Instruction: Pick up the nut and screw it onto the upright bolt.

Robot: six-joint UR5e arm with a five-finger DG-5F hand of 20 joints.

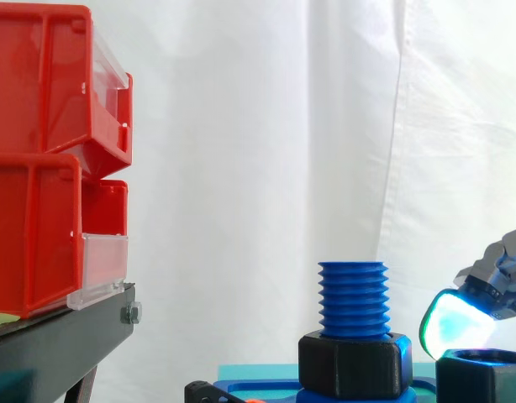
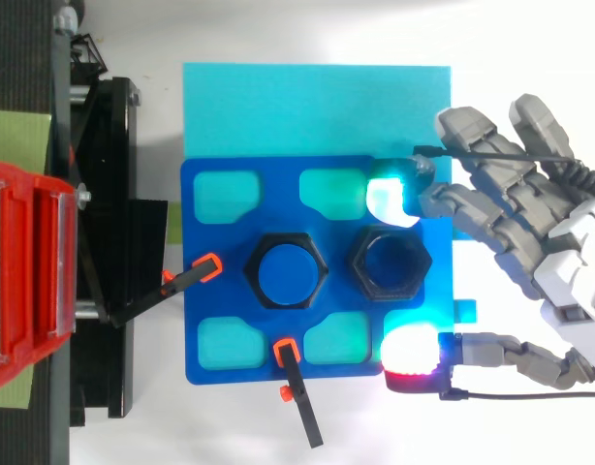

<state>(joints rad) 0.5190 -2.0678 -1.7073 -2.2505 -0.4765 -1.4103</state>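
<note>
Hand (image 2: 554,228) open, fingertips (image 2: 392,199) flanking free nut (image 2: 389,263) beside bolt (image 1: 352,298).

A white table (image 2: 278,29) carries a cyan sheet (image 2: 278,107); on it lies a blue plate (image 2: 278,184), 2 orange-tipped black clamps (image 2: 299,402) touching its edges; on the plate stand 1 upright blue bolt (image 1: 353,298), black-collared at its base, and 1 black nut (image 2: 389,263) just beside it.

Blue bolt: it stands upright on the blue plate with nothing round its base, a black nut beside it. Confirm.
Not quite: the side view shows a black base nut ringing the foot of the blue bolt. The rest holds: the bolt stands upright on the blue plate, with a second black nut beside it.
</note>
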